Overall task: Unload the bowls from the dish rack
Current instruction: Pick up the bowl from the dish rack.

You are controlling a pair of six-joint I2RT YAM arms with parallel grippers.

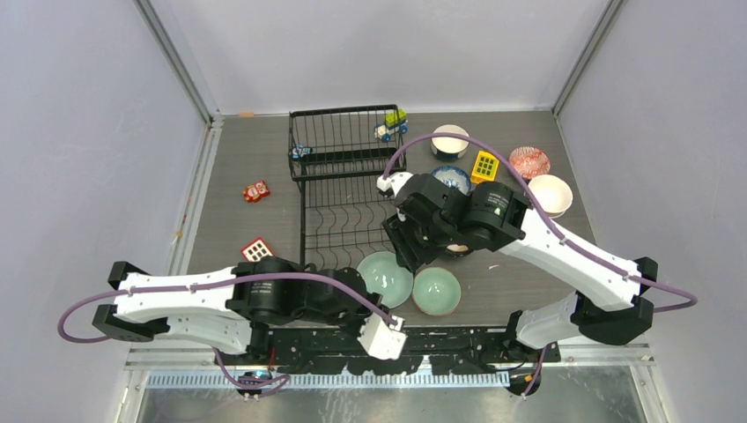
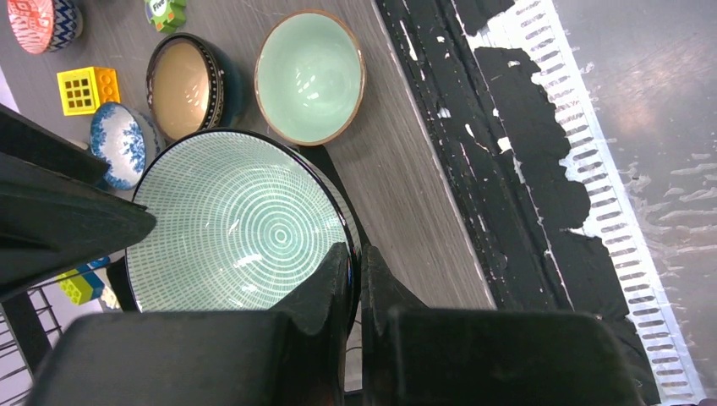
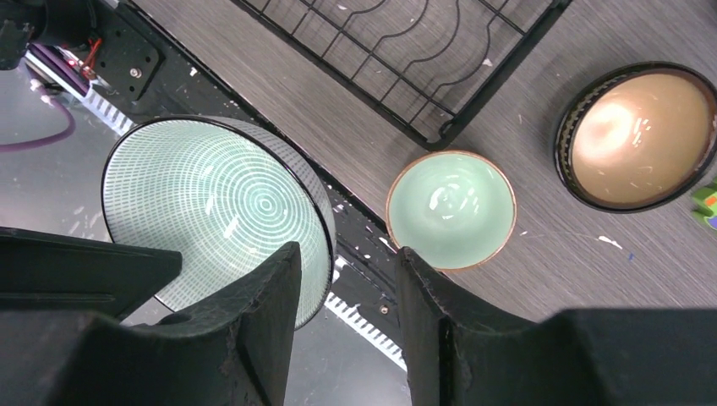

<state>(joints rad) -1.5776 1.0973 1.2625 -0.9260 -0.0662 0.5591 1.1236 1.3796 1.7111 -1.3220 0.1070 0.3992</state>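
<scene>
The left gripper [image 2: 356, 262] is clamped tight on the rim of a teal bowl [image 2: 241, 224] with a ringed pattern. One finger is inside the bowl and one outside. The bowl is tilted and seemingly lifted clear, near the front edge of the table [image 1: 229, 220].

Just to the right of that grip, the right gripper [image 3: 348, 250] hangs over the same bowl with its jaws parted to a middling width and nothing held in them. One finger overlaps the bowl's edge in its own view, but I cannot tell whether the rim sits between the jaws.

Beyond its fingertips lies the black dish rack [image 1: 345, 177], and no bowl shows in the part the arm leaves visible. To the right of those fingers a pale green bowl [image 3: 451, 210] sits on the table, and further right is a brown bowl [image 3: 638, 137] with a dark rim.

This looks to me like a hand-over of the bowl. Next, the right jaws need to settle squarely across the rim and pinch before the left lets go. Then the bowl can be lowered onto bare table beside the green one.
</scene>
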